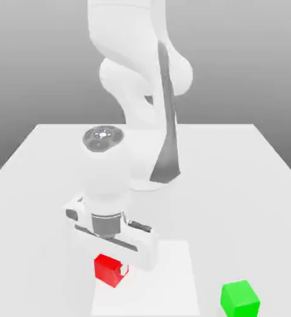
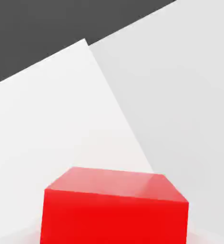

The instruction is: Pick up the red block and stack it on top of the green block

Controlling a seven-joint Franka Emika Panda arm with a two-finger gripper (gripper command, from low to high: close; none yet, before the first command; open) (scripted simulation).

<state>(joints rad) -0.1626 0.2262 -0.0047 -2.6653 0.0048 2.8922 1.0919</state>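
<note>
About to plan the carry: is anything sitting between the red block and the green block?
Only a flat white panel does. The red block sits under the hand, and the table between it and the green block, toward the exterior view's right, is otherwise bare.

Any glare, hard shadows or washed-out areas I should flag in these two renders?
Exterior view: flat, even light; the red block and green block cast almost no shadow on the table, and the white arm blends into it. Hand view: the red block's top face shows a pale sheen, its front face is saturated; no blur.
</note>
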